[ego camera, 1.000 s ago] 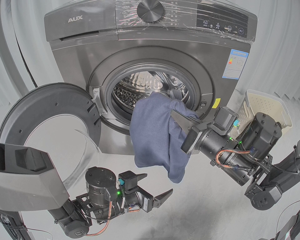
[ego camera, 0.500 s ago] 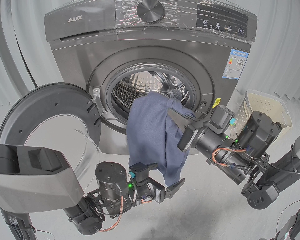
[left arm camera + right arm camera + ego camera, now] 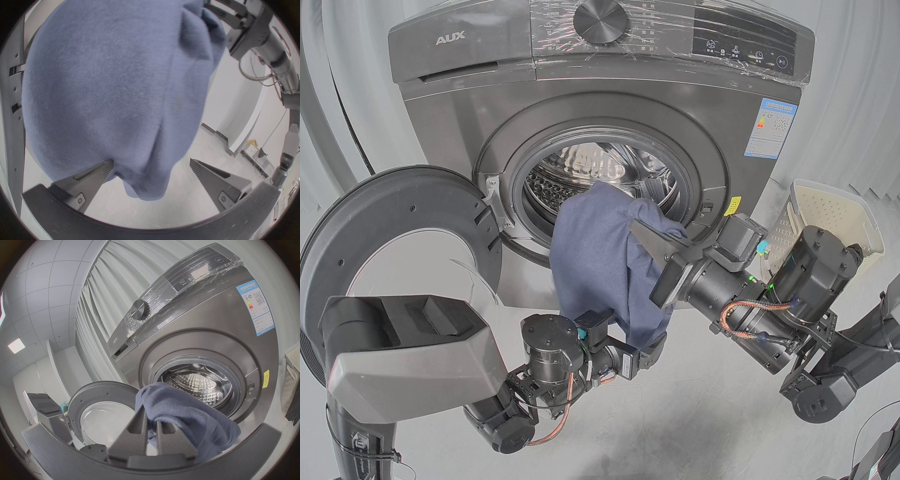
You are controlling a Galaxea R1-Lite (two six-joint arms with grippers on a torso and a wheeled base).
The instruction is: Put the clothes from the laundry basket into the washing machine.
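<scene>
At the mouth of the washing machine [image 3: 600, 125], door [image 3: 394, 212] swung wide to the robot's left, a blue garment [image 3: 600, 262] hangs in front of the drum [image 3: 581, 169].
- Garment: its top is level with the opening, but I cannot tell whether it is past the rim. The bulk drapes down the front panel toward the floor.
- Right gripper [image 3: 640, 230]: fingers [image 3: 134, 433] pinched closed on the garment's upper fold.
- Left gripper [image 3: 150, 162]: low, at the hanging hem. Its fingers [image 3: 93, 175] are spread apart with the hem between them, not clamped.
- Laundry basket [image 3: 831, 212]: on the floor beside the machine's right side. A dark scrap [image 3: 293, 408] shows at its wall, possibly more clothing.

Progress, as I judge it: this piece is mid-transfer and not yet delivered. No cloth shows on the bare drum wall. What is left is to gather the hem, feed the whole piece inside, let go, then go back to the basket.
</scene>
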